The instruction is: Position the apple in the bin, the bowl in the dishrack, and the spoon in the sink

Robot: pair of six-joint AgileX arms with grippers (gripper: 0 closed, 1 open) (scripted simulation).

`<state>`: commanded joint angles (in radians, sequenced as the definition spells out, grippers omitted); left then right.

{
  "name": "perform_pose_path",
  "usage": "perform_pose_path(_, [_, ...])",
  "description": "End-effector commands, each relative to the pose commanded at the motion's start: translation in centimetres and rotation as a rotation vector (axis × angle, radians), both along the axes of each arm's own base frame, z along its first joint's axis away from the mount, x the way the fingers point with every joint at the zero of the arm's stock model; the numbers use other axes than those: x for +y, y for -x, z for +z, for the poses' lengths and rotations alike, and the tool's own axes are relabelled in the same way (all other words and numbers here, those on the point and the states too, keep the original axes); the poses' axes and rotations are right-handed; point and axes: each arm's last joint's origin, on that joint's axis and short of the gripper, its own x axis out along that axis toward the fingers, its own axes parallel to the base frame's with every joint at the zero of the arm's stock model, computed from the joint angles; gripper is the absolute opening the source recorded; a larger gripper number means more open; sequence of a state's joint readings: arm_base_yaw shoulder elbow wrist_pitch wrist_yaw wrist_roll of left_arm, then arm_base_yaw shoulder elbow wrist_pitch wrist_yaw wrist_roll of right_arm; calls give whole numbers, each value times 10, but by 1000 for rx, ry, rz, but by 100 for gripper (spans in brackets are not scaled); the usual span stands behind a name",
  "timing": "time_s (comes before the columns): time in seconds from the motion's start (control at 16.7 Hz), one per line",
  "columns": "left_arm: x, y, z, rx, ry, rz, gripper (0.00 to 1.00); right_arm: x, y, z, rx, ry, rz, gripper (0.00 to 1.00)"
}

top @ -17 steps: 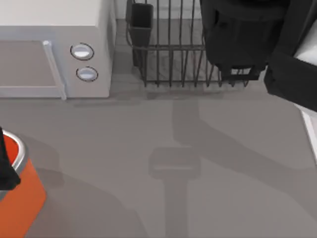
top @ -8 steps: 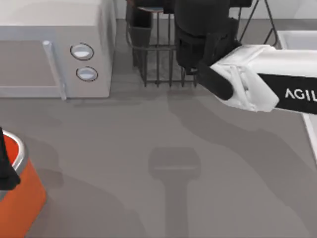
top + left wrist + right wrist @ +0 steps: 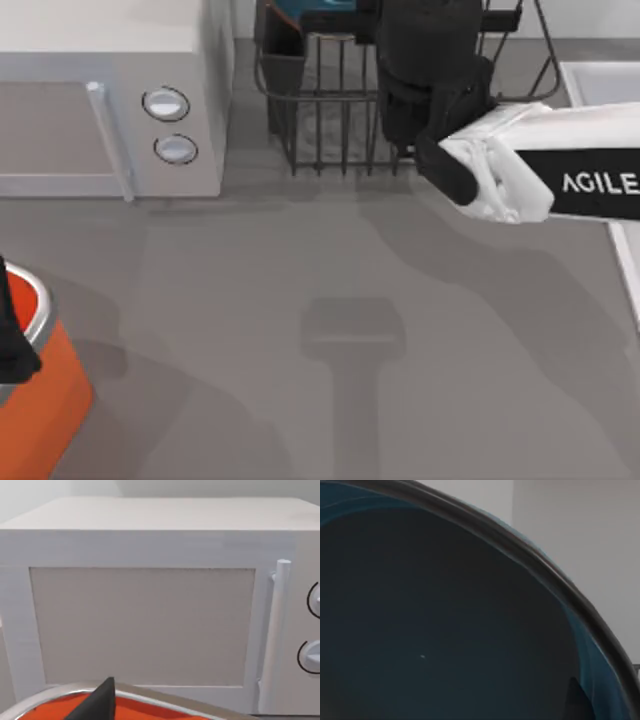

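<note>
- The left gripper (image 3: 97,702) is hovering over the orange bin (image 3: 45,395) at the table's left edge; whether its claw is apart or together, I cannot tell.
- The white microwave (image 3: 110,100) is sitting behind the bin.
- The right arm (image 3: 520,175) is reaching over the dishrack (image 3: 340,110), with the bowl (image 3: 445,630) looming close before its wrist camera; its grip I cannot tell.

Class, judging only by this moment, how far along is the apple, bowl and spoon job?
Nothing can be confirmed done. In hand: the right arm reaches over the dishrack, and the bowl sits close against its wrist camera, a teal edge showing above the rack. The left arm is parked over the bin. Apple and spoon status cannot be told.
</note>
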<state>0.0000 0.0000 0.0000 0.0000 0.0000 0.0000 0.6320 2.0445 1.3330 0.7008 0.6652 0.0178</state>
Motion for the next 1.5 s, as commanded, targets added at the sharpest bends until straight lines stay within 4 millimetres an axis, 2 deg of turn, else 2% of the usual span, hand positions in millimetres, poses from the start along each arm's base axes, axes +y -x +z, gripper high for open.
perform_pose_path(0.78, [0, 0, 0, 0, 0, 0, 100, 0, 0, 0, 0, 0, 0, 98])
perform_pose_path(1.38, [0, 0, 0, 0, 0, 0, 100, 1, 1, 0, 0, 0, 2, 100])
perform_pose_path(1.5, [0, 0, 0, 0, 0, 0, 100, -6, 2, 3, 4, 2, 1, 100])
